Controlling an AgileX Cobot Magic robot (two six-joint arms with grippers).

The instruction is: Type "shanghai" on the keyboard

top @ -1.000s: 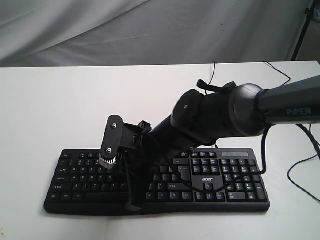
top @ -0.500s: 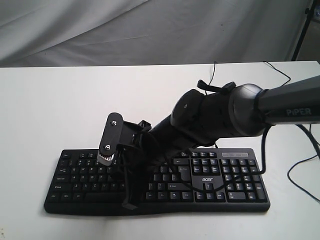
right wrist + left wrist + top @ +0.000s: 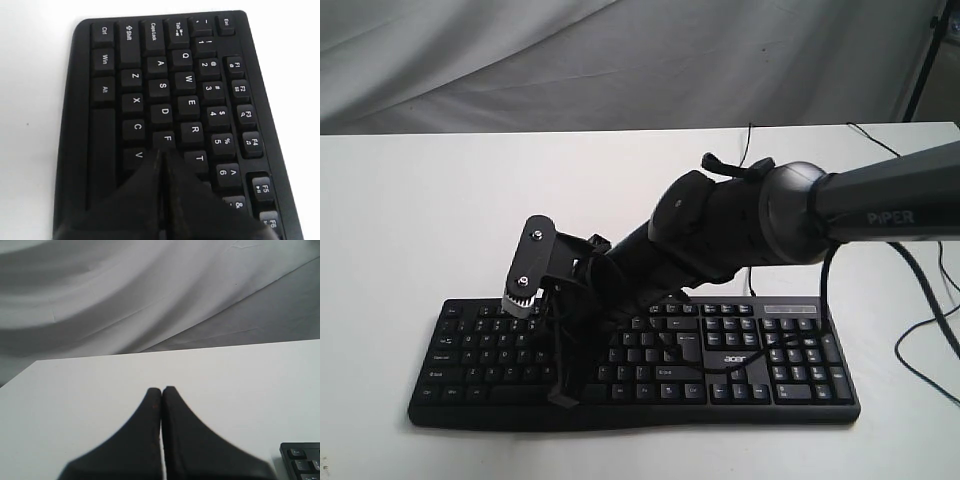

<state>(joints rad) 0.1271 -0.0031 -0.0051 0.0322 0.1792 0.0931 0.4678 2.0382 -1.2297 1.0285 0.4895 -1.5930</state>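
Note:
The black keyboard (image 3: 790,370) with the white acer logo lies along the front of the white table (image 3: 440,210). My right arm reaches across it from the right. My right gripper (image 3: 560,398) is shut, empty, and points down over the letter keys of the left half. In the right wrist view the keyboard (image 3: 150,65) fills the frame, and the right gripper (image 3: 162,151) has its closed tips at the edge of the F key, beside V and T; I cannot tell if they touch. My left gripper (image 3: 161,389) is shut over bare table, with a corner of the keyboard (image 3: 302,462) beside it.
A thin black cable (image 3: 875,143) runs over the table behind the keyboard. The arm's own cables (image 3: 920,340) hang at the right. Grey cloth (image 3: 620,60) closes off the back, and a dark stand leg (image 3: 925,60) rises at the far right.
My right arm has shifted slightly left along the keyboard, keeping the shut gripper over the letter keys of the left half. The keyboard has not moved.

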